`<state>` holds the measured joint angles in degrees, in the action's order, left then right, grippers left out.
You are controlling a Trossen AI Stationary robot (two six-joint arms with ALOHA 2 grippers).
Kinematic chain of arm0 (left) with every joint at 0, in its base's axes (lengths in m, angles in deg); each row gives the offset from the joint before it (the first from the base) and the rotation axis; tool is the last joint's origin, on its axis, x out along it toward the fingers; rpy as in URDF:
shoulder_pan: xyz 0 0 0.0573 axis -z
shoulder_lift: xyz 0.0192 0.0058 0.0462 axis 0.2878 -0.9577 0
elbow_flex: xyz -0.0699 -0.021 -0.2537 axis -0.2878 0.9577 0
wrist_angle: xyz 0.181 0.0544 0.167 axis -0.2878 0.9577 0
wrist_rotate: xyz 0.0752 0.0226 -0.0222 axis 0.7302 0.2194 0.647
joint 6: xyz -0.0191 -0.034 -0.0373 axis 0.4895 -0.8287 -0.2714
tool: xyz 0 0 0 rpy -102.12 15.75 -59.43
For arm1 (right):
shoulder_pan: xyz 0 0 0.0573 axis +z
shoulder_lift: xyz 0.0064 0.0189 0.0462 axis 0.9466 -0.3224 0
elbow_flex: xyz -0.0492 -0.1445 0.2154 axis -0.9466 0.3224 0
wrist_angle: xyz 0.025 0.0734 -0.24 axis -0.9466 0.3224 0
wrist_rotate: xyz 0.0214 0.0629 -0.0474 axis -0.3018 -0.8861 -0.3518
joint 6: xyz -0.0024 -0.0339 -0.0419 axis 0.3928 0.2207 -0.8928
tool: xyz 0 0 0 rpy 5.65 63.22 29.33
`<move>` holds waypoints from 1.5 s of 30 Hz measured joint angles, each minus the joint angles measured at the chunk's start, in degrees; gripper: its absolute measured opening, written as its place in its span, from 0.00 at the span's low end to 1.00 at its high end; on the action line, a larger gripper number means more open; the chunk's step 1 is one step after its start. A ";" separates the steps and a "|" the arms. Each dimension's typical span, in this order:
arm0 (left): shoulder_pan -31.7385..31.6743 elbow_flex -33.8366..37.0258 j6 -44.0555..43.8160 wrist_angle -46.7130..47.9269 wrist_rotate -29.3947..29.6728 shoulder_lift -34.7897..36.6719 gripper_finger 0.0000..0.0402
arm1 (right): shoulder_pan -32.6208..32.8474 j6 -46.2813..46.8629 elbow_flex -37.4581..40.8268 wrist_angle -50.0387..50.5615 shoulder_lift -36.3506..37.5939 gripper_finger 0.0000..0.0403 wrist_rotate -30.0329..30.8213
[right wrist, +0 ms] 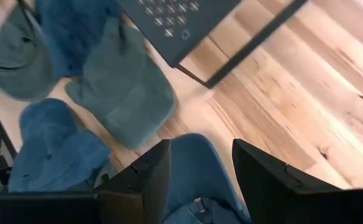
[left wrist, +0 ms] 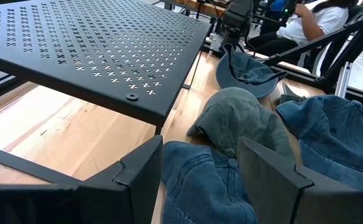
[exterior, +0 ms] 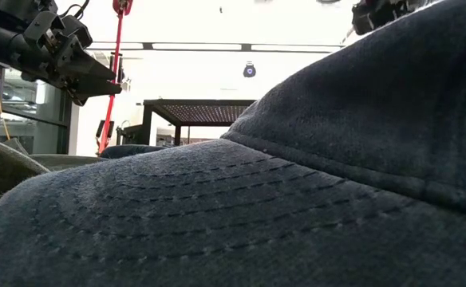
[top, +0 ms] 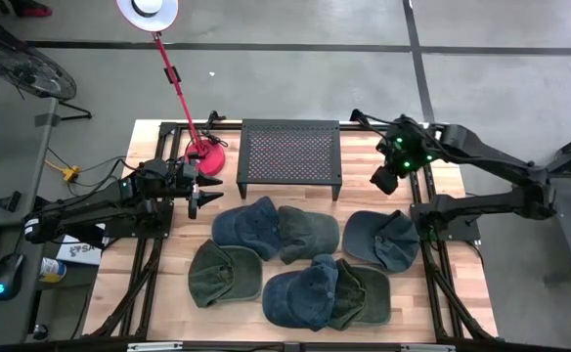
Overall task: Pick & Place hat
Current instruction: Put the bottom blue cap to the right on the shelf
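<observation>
Several caps lie crown up on the wooden table: a blue one (top: 244,225), an olive one (top: 307,233), a green one (top: 223,272), a blue one (top: 301,291), a green one (top: 362,297) and a grey-blue one (top: 381,238). My left gripper (top: 203,198) is open and empty, held above the table just left of the blue cap (left wrist: 200,193). In the left wrist view (left wrist: 200,180) that cap shows between its fingers. My right gripper (top: 386,179) is open and empty above the table, on the far side of the grey-blue cap (right wrist: 194,168).
A black perforated stand (top: 290,152) stands at the table's far middle, between both grippers. A red lamp base (top: 205,156) with a slanting red pole is at the far left. A blue cap (exterior: 297,183) fills the low view. A person (left wrist: 312,18) sits beyond the table.
</observation>
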<state>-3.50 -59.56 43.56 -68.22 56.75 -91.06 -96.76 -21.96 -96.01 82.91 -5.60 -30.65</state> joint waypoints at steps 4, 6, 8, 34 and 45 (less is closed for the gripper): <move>0.02 0.00 0.01 0.00 0.00 0.00 0.51 | 0.71 -5.91 0.00 -0.93 -3.50 0.41 -3.50; 0.00 0.00 0.01 0.00 0.00 0.00 0.51 | 1.78 -8.43 0.00 -1.39 -4.76 0.41 -6.40; 0.01 0.00 -0.01 0.00 0.01 0.00 0.51 | 3.64 -10.65 0.00 -1.68 -5.51 0.41 -8.54; 0.02 0.00 0.01 0.00 0.00 -0.02 0.51 | 47.18 -3.69 0.00 -16.27 -13.17 0.41 -3.19; 0.00 0.00 0.01 0.00 0.01 -0.01 0.51 | 56.20 -21.79 0.00 -29.82 -23.30 0.41 3.90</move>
<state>-3.50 -59.56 43.57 -68.22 56.76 -91.07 -40.56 -43.74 -96.01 53.09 -28.90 -26.75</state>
